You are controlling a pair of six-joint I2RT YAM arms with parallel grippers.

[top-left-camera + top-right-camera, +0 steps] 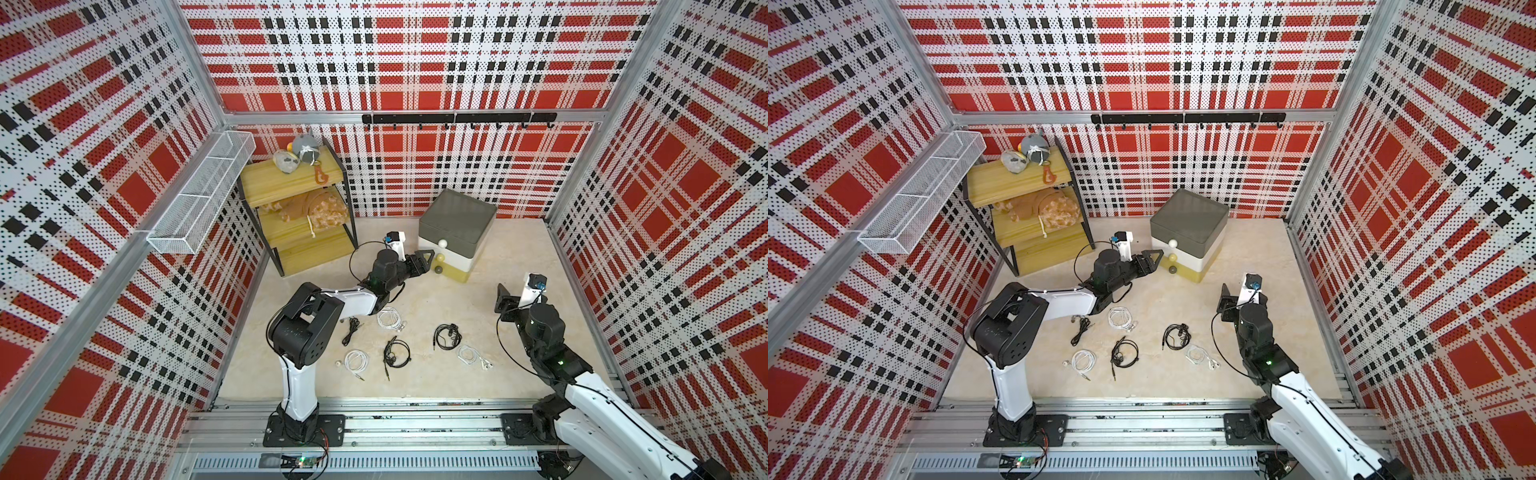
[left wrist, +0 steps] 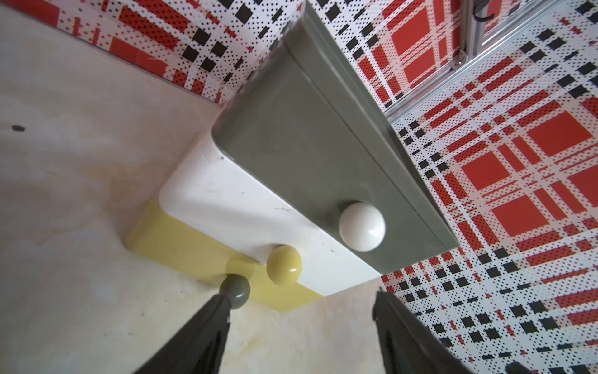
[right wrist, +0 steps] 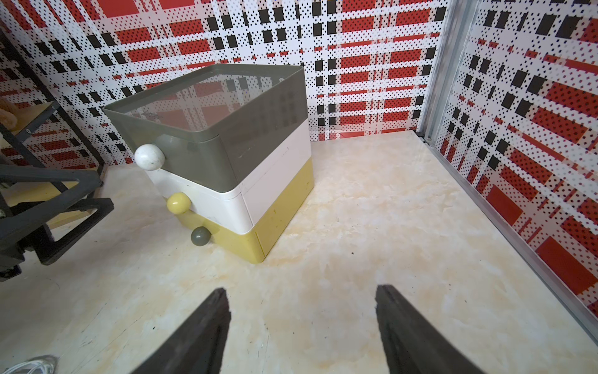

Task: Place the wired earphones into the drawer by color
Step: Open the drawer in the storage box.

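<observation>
A small boxy drawer cabinet (image 3: 271, 168) of glossy moulded plastic, round at the corners, stands near the back wall. Its three stacked tiers are dark grey, white and mustard yellow from the top down. Each front carries a smooth ball: a white knob (image 2: 362, 226) on the grey tier, a yellow knob (image 2: 284, 265) on the white, and a grey knob (image 2: 234, 289) on the yellow. All three fronts look pushed in.

The cabinet sits on a matt cream tabletop (image 1: 436, 386) veined like marble. Perforated wall panels (image 1: 415, 62) printed in red, white and black plaid enclose it, held in aluminium bars. A yellow wooden shelf rack (image 1: 307, 249) in a black metal frame stands beside the cabinet. A white wire-mesh basket (image 1: 199, 199) hangs on a side wall and a black hook rail (image 1: 457, 118) on the back one.

The wired earphones (image 1: 397, 353) lie loose on the tabletop between the two arms, well apart from the cabinet. They are thin cable wound into small rings, three black coils (image 1: 446, 336) and three white coils (image 1: 390, 319), with earbuds and jack plugs trailing out.

The left gripper (image 2: 301, 311), with dark wedge-shaped fingers, is just in front of the knobs. Its jaws are spread with nothing between them, and both fingertips are still short of the knobs. The right gripper (image 3: 302, 311) hovers over bare tabletop, jaws spread and empty.
</observation>
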